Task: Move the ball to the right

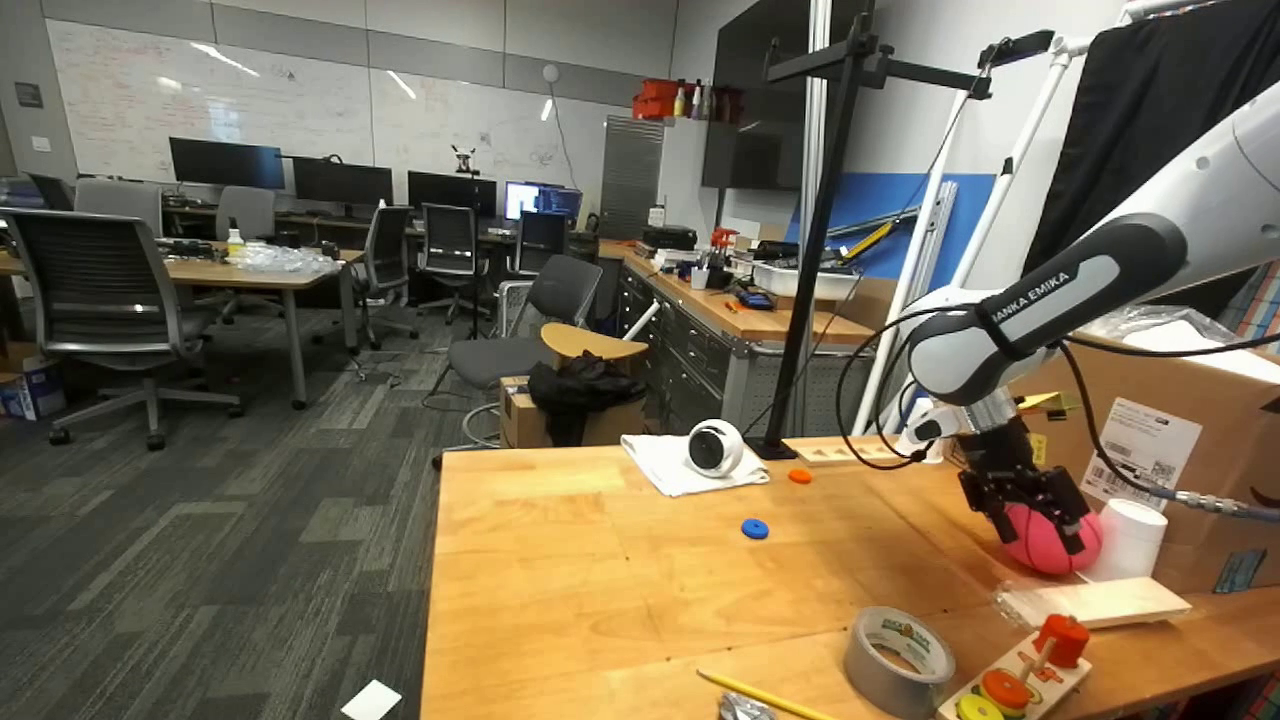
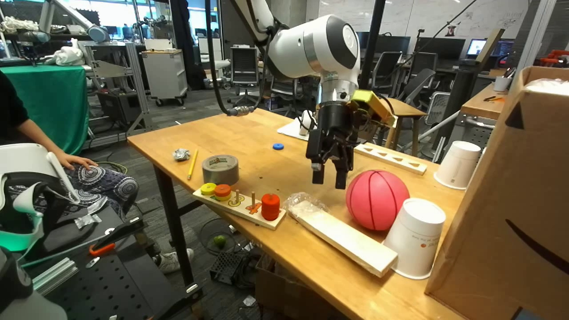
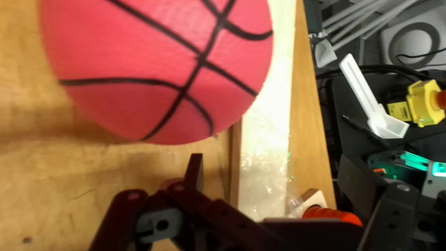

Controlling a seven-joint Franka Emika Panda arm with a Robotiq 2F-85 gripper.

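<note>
The pinkish-red ball point(image 2: 377, 200) with dark seams rests on the wooden table, between a pale board and an upturned white cup. It fills the upper left of the wrist view, where the ball point(image 3: 156, 55) is cut off by the top edge. My gripper point(image 2: 330, 180) hangs above the table beside the ball, fingers pointing down and spread apart with nothing between them. In an exterior view the gripper point(image 1: 1040, 538) overlaps the ball point(image 1: 1045, 562) and hides part of it. Seen from the wrist, the gripper's point(image 3: 275, 167) wide-apart fingers lie below the ball's lower edge.
The pale board point(image 2: 342, 235), a white cup point(image 2: 415, 240) and a large cardboard box point(image 2: 506, 209) crowd the ball. Behind stand another cup point(image 2: 458, 165) and a triangle-cut strip point(image 2: 378, 155). A grey tape roll point(image 2: 220, 170) and ring toy point(image 2: 244, 209) sit near the table edge.
</note>
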